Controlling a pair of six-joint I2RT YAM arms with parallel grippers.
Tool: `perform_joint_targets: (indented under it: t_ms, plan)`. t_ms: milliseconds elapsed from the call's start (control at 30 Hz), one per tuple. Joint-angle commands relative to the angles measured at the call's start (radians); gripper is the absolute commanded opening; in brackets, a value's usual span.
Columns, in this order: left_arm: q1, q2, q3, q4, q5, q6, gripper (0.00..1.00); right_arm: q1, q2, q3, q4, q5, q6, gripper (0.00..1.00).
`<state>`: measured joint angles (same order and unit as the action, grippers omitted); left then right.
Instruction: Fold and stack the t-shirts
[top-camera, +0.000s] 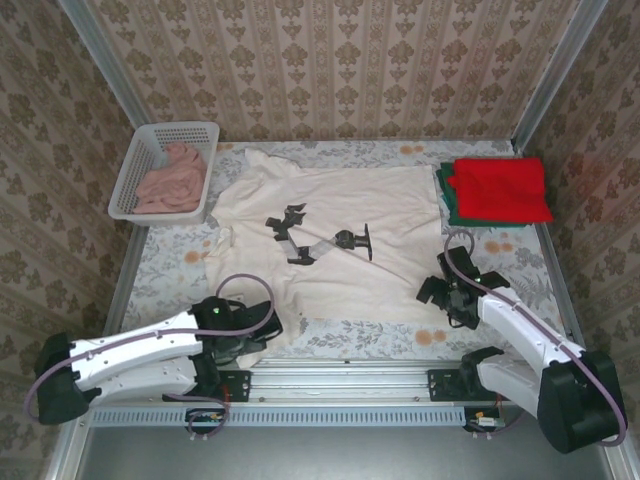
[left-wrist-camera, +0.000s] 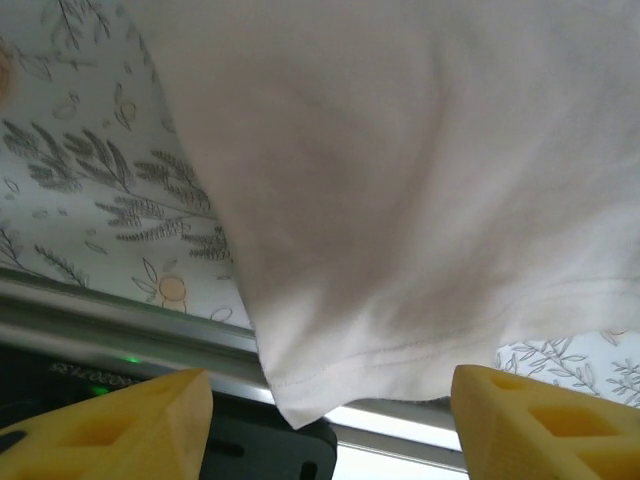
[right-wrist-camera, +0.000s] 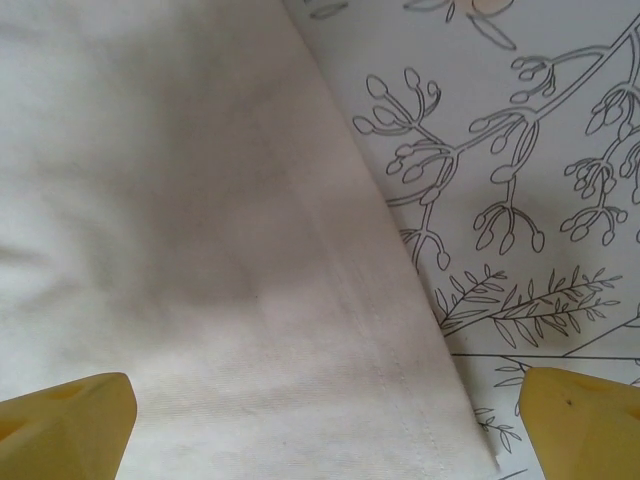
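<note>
A large cream-white t-shirt (top-camera: 390, 210) with a black print lies spread flat across the middle of the table. My left gripper (top-camera: 248, 338) is at its near left corner; in the left wrist view the yellow fingers (left-wrist-camera: 120, 425) stand apart on either side of the hem corner (left-wrist-camera: 300, 400), open (left-wrist-camera: 330, 400). My right gripper (top-camera: 442, 290) is at the shirt's near right edge, open (right-wrist-camera: 325, 400) over the stitched hem (right-wrist-camera: 400, 360). A folded red t-shirt (top-camera: 500, 188) rests on a folded dark green one (top-camera: 446, 205) at the back right.
A white lattice basket (top-camera: 128, 172) holding pink cloth (top-camera: 170, 180) stands at the back left. A flower-print cloth (top-camera: 180, 260) covers the table. A metal rail (top-camera: 350, 380) runs along the near edge, just under the shirt's left corner. Patterned walls close in three sides.
</note>
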<state>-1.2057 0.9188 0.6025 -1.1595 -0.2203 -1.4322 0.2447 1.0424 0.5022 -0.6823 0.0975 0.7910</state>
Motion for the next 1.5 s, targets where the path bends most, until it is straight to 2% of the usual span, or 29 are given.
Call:
perform_joint_targets:
  t_ms: [0, 133, 467, 633, 833, 1000, 1233, 1333, 1367, 1467]
  plan:
    - [-0.017, 0.051, -0.044, -0.050, 0.063, -0.120, 0.59, 0.026, 0.050, 0.051, -0.029, 0.056, 0.013, 1.00]
    - [-0.016, 0.093, -0.100, 0.053, 0.110, -0.087, 0.47, 0.061, 0.085, 0.070, -0.040, 0.063, 0.022, 0.99]
    - [0.015, 0.179, -0.218, 0.349, 0.162, -0.036, 0.47, 0.079, 0.098, 0.067, -0.060, 0.092, 0.032, 1.00]
    - [0.025, 0.143, -0.234, 0.339, 0.131, -0.038, 0.19, 0.080, 0.078, 0.059, -0.065, 0.085, 0.033, 0.96]
    - [0.076, 0.035, -0.134, 0.202, 0.062, 0.044, 0.00, 0.098, 0.052, 0.065, -0.124, 0.086, 0.057, 0.93]
    - [0.150, -0.030, -0.040, 0.149, 0.034, 0.167, 0.00, 0.119, 0.056, 0.074, -0.186, 0.105, 0.088, 0.95]
    - [0.302, -0.046, 0.127, 0.093, 0.022, 0.406, 0.00, 0.163, 0.114, 0.114, -0.245, 0.151, 0.149, 0.94]
    - [0.395, -0.041, 0.156, 0.128, 0.049, 0.517, 0.00, 0.206, 0.115, 0.110, -0.212, 0.122, 0.202, 0.92]
    - [0.432, -0.043, 0.161, 0.148, 0.074, 0.556, 0.00, 0.211, 0.109, 0.093, -0.178, 0.113, 0.220, 0.87]
    - [0.507, -0.049, 0.177, 0.175, 0.127, 0.641, 0.00, 0.216, 0.118, 0.061, -0.121, 0.130, 0.270, 0.84]
